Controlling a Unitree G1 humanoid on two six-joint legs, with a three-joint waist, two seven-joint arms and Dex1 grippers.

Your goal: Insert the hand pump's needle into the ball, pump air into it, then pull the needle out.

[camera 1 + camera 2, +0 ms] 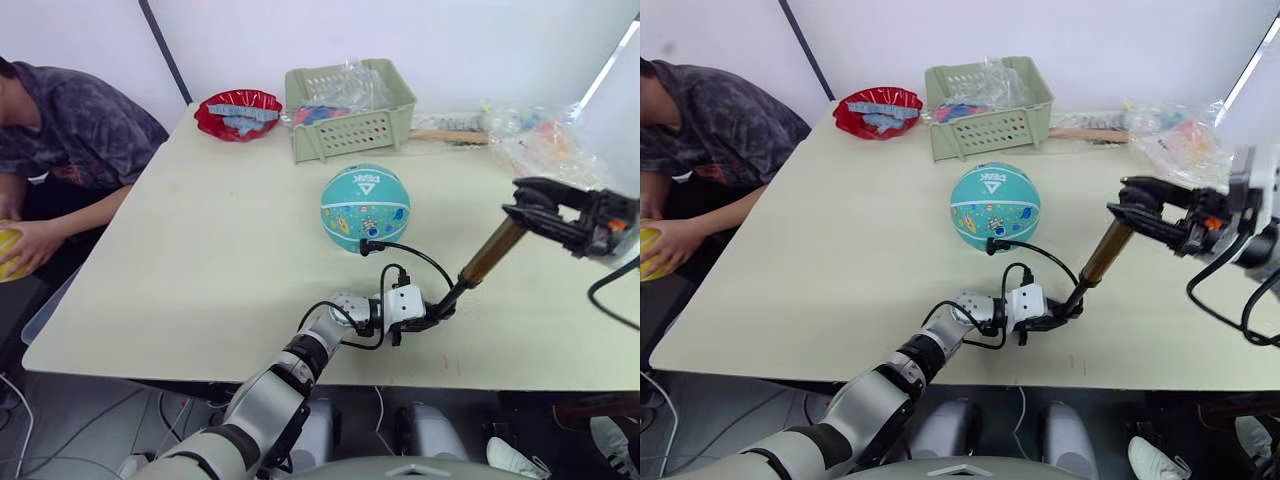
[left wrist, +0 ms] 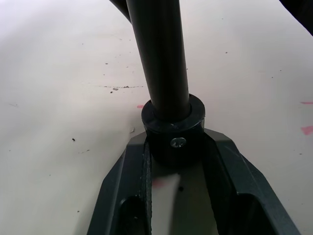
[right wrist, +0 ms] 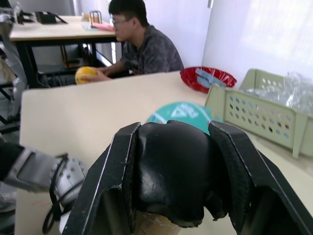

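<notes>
Leaning at a slant over the near part of the table (image 1: 200, 260), the pump (image 1: 490, 255) runs from its black base cap, down by the front edge, up toward the robot's right. Left gripper (image 1: 440, 312) pinches that base cap; in the left wrist view its fingers (image 2: 230, 166) sit pressed against either side of the black collar, barrel rising away between them. Right gripper (image 1: 528, 212) is clamped on the black T-handle at the pump's upper end, raised off the table; in the right wrist view the handle fills the gap between both fingers (image 3: 239, 171). Hose (image 1: 415, 252) loops from the pump's base up and across to the ball (image 1: 365, 207), ending in a black fitting touching the ball's near lower side. Needle itself too small to make out. Ball sits mid-table, teal, "PEAK" lettering facing up, just beyond the left gripper. Behind it stand a green basket (image 1: 345, 110) and, beside that, a red bowl (image 1: 238, 112); crumpled clear bags (image 1: 545, 140) at the far right. A person (image 1: 60, 130) sits beside the table's left edge, hand on a yellow ball (image 1: 8, 252).
</notes>
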